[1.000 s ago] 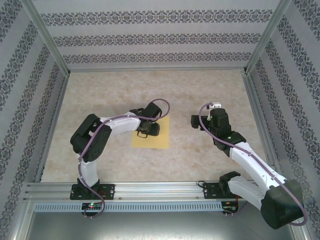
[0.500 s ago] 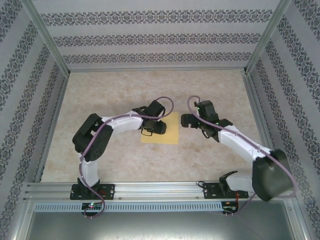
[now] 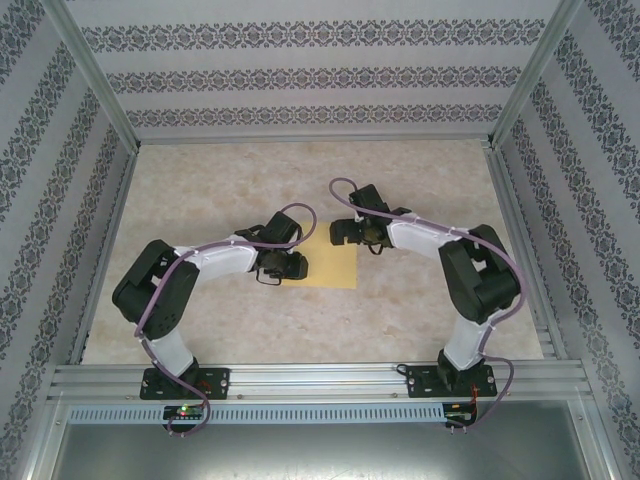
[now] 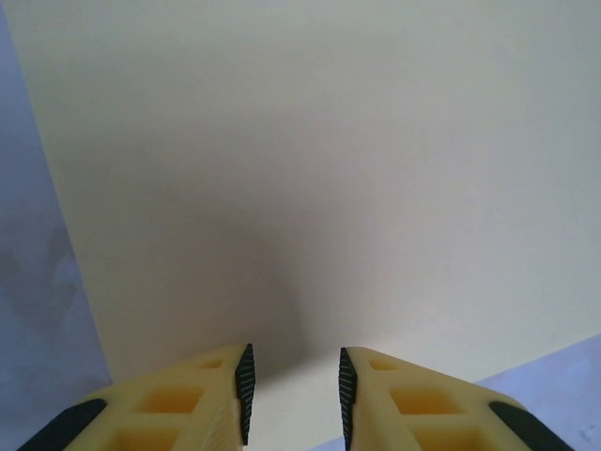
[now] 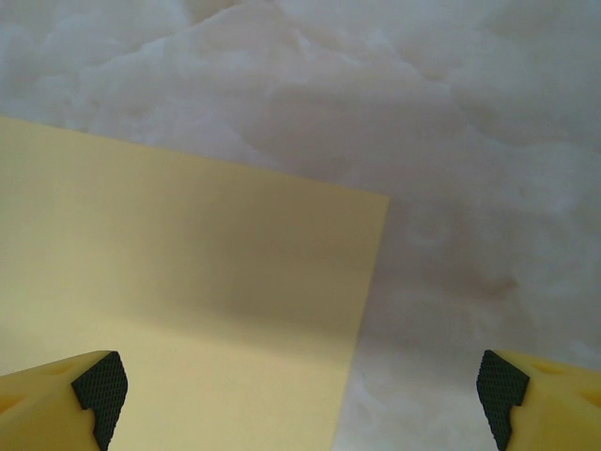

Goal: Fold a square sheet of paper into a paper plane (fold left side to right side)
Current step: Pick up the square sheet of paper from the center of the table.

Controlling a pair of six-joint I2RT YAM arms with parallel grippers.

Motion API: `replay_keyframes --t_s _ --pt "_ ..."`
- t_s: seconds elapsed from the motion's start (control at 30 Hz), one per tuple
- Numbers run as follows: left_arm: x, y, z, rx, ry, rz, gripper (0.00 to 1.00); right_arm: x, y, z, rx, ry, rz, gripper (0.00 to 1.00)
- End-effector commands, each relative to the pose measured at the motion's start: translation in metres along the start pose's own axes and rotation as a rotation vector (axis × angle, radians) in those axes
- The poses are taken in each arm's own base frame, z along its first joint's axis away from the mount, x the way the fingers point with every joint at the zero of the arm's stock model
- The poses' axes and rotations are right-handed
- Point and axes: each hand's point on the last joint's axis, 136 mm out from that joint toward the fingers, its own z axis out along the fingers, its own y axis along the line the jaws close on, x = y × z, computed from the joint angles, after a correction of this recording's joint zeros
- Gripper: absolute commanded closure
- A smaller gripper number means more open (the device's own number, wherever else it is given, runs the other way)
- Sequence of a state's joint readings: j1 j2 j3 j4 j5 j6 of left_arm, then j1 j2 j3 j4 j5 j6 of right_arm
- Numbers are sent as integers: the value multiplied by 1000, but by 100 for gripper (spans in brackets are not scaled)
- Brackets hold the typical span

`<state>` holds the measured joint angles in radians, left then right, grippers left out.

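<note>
While paper [image 3: 335, 268] lies flat, right gripper [image 5: 305, 385] gapes

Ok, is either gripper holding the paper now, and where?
Nothing is held. The left gripper has its jaws slightly apart at an edge of the square sheet of paper; the right gripper hangs wide open above a corner.

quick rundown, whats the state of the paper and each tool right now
square sheet of paper, lying flat on the table, unfolded, no crease showing
left tool, jaws narrowly apart, low at the sheet's near edge, which shows in the gap
right tool, jaws wide open, over a corner at the sheet's far edge, holding nothing
</note>
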<state>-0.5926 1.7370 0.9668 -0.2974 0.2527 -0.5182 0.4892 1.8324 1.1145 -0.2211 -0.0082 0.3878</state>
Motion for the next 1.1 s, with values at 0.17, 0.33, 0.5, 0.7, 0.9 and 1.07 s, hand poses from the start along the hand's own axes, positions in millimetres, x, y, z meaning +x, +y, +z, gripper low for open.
replay_keyframes --t_s 0.17,0.33,0.5,0.7,0.9,1.07 --pt "0 9 9 -24 -2 -14 79 12 21 23 -36 83 -7 2" --pt "2 10 13 -23 7 -15 83 33 31 29 -66 142 -12 2" --pt "1 9 15 -16 -1 -18 83 48 45 23 -105 169 -20 4" --pt "-2 2 15 25 -16 -31 83 62 59 10 -146 177 -32 13" --pt "-6 -4 11 56 -33 -33 83 64 67 0 -155 160 -58 25" --pt "-12 -11 -2 88 -72 -23 81 59 68 -4 -159 141 -73 43"
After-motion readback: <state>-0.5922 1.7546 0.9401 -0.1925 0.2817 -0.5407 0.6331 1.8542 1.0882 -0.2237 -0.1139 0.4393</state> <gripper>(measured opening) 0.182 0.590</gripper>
